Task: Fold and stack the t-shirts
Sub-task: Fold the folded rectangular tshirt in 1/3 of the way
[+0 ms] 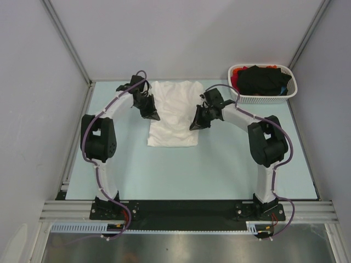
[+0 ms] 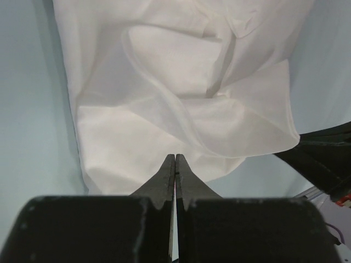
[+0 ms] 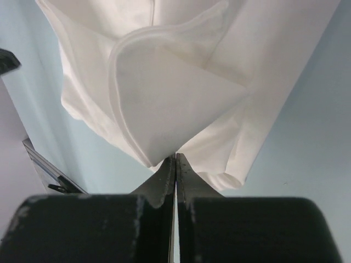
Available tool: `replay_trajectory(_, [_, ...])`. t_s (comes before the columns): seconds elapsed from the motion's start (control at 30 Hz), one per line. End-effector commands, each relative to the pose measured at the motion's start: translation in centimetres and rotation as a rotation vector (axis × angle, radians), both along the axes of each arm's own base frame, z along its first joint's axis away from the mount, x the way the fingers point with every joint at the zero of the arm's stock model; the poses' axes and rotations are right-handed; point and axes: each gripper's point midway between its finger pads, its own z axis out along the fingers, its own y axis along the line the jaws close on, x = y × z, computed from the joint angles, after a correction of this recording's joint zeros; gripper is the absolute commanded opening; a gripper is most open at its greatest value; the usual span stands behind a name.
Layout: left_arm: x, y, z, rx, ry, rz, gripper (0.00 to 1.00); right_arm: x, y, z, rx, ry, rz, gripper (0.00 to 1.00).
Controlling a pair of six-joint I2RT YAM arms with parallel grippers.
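A white t-shirt [image 1: 173,112] lies partly folded at the back middle of the pale blue table; no prints show on it. My left gripper [image 1: 154,116] is at its left edge. In the left wrist view the gripper [image 2: 175,156] is shut, its tips over the shirt [image 2: 164,82], with no cloth seen between them. My right gripper [image 1: 194,126] is at the shirt's right edge. In the right wrist view the gripper [image 3: 175,155] is shut on a folded corner of the shirt [image 3: 164,104], which hangs lifted. Black and red shirts [image 1: 262,78] lie in the basket.
A white perforated basket [image 1: 264,98] stands at the back right corner. Grey walls close in the table on the left, back and right. The right arm's fingers [image 2: 323,159] show at the right of the left wrist view.
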Motion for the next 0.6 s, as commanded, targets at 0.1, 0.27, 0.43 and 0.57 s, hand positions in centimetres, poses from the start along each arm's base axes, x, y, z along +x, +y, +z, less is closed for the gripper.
replay_trajectory(0.1, [-1.1,0.9,0.5,0.022,-0.027,-0.018,0.00,5.4,0.3,1.5,0.003,-0.160,-0.058,0.00])
replay_trajectory(0.27, [-1.2,1.0,1.1,0.022,-0.040,-0.023,0.00,8.3,-0.1,1.6,-0.025,-0.252,-0.162,0.00])
replay_trajectory(0.43, [-1.8,1.1,1.0,0.024,-0.033,-0.033,0.00,9.3,-1.5,1.0,-0.113,-0.278,-0.248,0.00])
replay_trajectory(0.57, [-2.2,0.7,1.0,0.000,-0.033,-0.061,0.00,8.8,-2.4,2.8,-0.151,-0.324,-0.261,0.00])
